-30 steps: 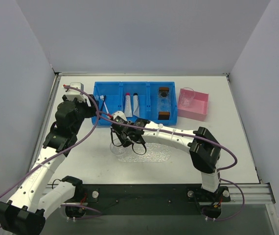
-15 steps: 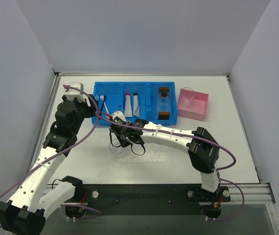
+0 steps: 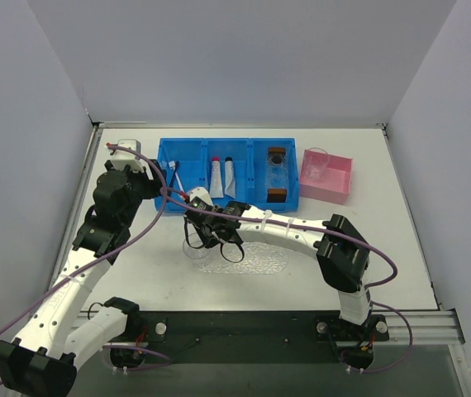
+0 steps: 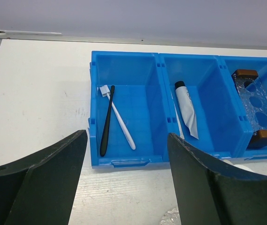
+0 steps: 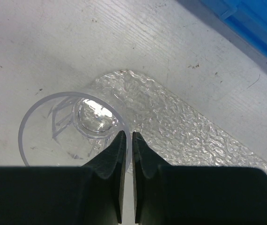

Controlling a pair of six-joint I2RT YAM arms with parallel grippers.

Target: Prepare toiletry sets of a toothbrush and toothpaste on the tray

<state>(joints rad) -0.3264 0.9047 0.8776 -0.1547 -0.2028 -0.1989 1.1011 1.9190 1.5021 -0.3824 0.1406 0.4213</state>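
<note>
The right gripper has its fingers pressed nearly together, pinching the near wall of a clear cup by the rim. The cup sits at the left end of the tray, overlapping its rounded edge; I cannot tell whether it rests there or is lifted. Nothing else lies on the tray's bumpy clear surface. The left gripper hangs near the blue bin with its fingers spread wide and nothing between them. In the bin's left compartment a black toothbrush and a white toothbrush lie crossed near their heads. The middle compartment holds the black-capped toothpaste and, beside it, the pink-capped toothpaste. The right compartment holds a clear holder with brown ends. A pink box stands just right of the bin.
</note>
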